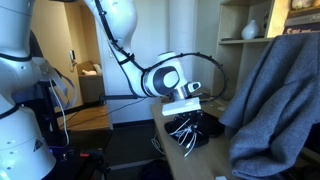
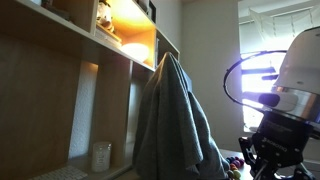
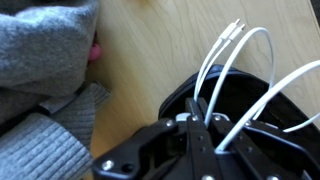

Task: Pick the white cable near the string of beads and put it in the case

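**Q:** What is the gripper [image 3: 198,120] doing?

**A:** It is pinching the white cable [image 3: 216,57] between its narrowly closed fingers [image 3: 188,128]. In the wrist view, the strands are fanning outward from the fingertips.

**Q:** How is the cable appearing?

**A:** It is showing as a thin, glossy white cord, bending into several loose arcs. Two small plug ends are pointing toward the top of the wrist view.

**Q:** Where is it lying?

**A:** The loops are hanging directly over the case [image 3: 172,103], a black, rounded shell that is sitting open on the wooden table [image 3: 150,40]. In an exterior view, the cable [image 1: 183,128] is dangling under the gripper [image 1: 186,116] and spilling onto the case [image 1: 200,132]. Whether any loop is resting on the bottom cannot be told.

**Q:** What is bordering the case?

**A:** A grey cloth [image 3: 40,60] is lying just beside it, draping over a tall object on the table.
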{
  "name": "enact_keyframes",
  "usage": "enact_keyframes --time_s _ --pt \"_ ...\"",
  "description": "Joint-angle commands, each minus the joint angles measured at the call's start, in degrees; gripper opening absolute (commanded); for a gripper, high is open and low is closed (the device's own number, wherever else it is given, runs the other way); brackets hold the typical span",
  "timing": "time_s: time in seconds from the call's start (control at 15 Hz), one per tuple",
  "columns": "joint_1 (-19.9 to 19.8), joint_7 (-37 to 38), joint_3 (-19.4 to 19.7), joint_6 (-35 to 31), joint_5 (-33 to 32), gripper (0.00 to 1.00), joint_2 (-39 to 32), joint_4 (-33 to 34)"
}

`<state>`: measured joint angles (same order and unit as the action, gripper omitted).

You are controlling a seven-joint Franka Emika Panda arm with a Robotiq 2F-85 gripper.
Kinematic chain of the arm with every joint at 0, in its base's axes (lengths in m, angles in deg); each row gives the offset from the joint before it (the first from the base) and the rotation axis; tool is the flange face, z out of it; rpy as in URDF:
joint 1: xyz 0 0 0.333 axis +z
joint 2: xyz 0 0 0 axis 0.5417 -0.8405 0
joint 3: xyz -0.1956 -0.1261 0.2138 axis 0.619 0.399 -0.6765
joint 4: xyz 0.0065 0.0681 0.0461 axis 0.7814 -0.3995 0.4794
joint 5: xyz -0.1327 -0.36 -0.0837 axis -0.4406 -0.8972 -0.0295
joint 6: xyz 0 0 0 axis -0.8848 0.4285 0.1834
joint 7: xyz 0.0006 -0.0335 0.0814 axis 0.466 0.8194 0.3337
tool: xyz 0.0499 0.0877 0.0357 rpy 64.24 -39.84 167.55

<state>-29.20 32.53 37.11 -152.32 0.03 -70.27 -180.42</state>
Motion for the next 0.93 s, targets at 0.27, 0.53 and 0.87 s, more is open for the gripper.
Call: enact_keyframes --time_s 0.27,0.53,0.87 --pt "1.88 -3.2 -2.16 4.59 0.01 0.01 0.68 1.06" --pt "3.03 -4.5 -3.01 6.84 -0.4 0.01 0.1 2.12" --pt "4.0 -6.23 -4.02 8.92 -0.71 0.01 -0.51 2.98"
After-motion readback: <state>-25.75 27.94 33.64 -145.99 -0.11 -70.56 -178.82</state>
